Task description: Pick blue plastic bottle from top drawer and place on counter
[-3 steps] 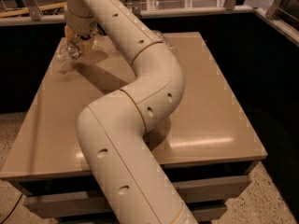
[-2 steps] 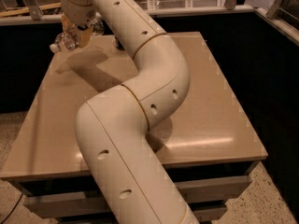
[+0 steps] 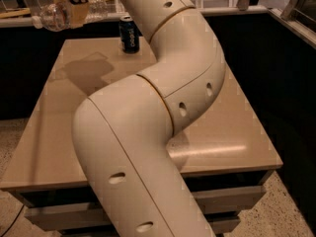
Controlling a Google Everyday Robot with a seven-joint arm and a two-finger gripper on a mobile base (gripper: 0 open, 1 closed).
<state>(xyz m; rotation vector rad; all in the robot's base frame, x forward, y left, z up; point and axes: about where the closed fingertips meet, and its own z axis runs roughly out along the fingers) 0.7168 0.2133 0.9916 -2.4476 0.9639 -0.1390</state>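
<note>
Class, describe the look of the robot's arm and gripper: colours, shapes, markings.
The arm is a thick cream tube in rounded segments, with thin seams at the joints and small dark oval holes. The gripper, at the view's top left, is tan and blocky.

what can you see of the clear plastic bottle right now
The small clear ribbed plastic bottle lies sideways in mid-air, white cap pointing left, raised near the far left corner of the glossy beige counter. Only the robot's gripper, at the picture's top left, touches it: tan fingers clamp its middle. No label shows.
</note>
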